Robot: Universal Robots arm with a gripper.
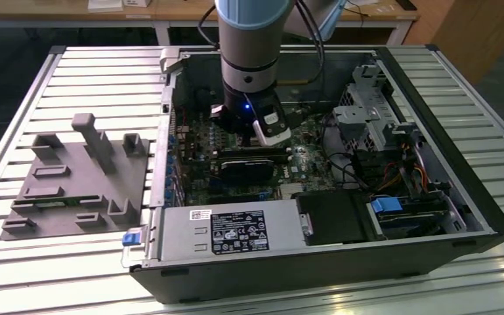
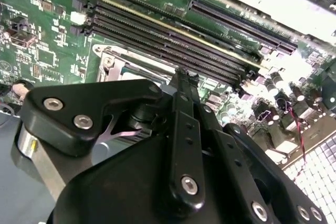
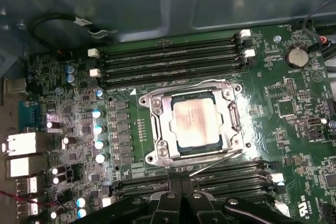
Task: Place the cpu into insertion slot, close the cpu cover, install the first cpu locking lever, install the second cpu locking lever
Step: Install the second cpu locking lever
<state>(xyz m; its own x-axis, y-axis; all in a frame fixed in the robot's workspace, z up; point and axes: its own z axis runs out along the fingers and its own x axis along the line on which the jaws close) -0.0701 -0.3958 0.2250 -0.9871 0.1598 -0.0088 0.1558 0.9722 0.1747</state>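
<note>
The small square silvery-grey cpu (image 3: 195, 123) sits in the black-framed insertion slot (image 3: 229, 94), the thin silver cpu cover (image 3: 160, 124) closed over it. Jaws together, empty, above the nearby memory slots. The wire levers (image 3: 220, 158) look stiff and springy, best pushed at their ends.

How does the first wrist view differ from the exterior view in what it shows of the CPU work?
The first wrist view shows the cpu seated in the insertion slot, the cpu cover closed around it, and memory slots on both sides. The exterior view shows the whole computer case, the power supply and a grey fixture beside the case. Both show the green motherboard.
</note>
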